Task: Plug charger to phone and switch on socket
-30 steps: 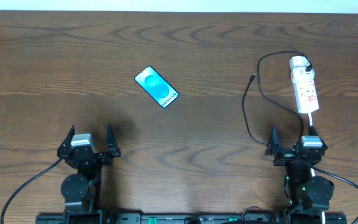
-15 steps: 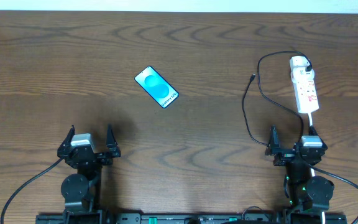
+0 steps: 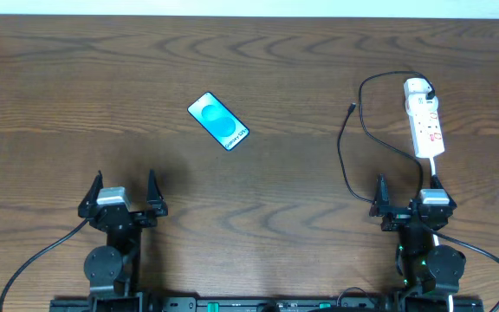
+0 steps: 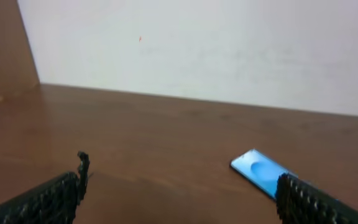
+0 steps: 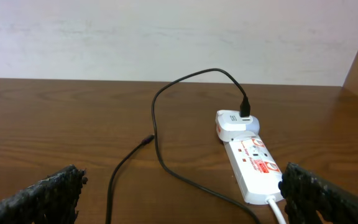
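The phone [image 3: 218, 121] is lying flat on the table [image 3: 59, 78], left of centre, turned diagonally with its blue screen facing up and nothing touching it. In the left wrist view it is showing ahead and to the right, its near corner hidden behind one finger.

The charger [image 3: 342, 156] is trailing across the right side of the table as a thin black cable. Its small plug tip [image 3: 353, 107] is lying loose on the wood, well apart from the phone. Its other end is arching up into a white plug [image 3: 417, 87] seated at the far end of the socket [image 3: 427, 126]. The socket is lying lengthwise near the right edge, red markings facing up, and its white cord [image 3: 434, 166] is running back toward the right arm.

The cable's loop is passing close by the right end effector [image 3: 407, 184], which is sitting spread wide and gripping nothing. The left end effector [image 3: 126, 179] is likewise spread wide and empty, near the front edge, well short of the phone.
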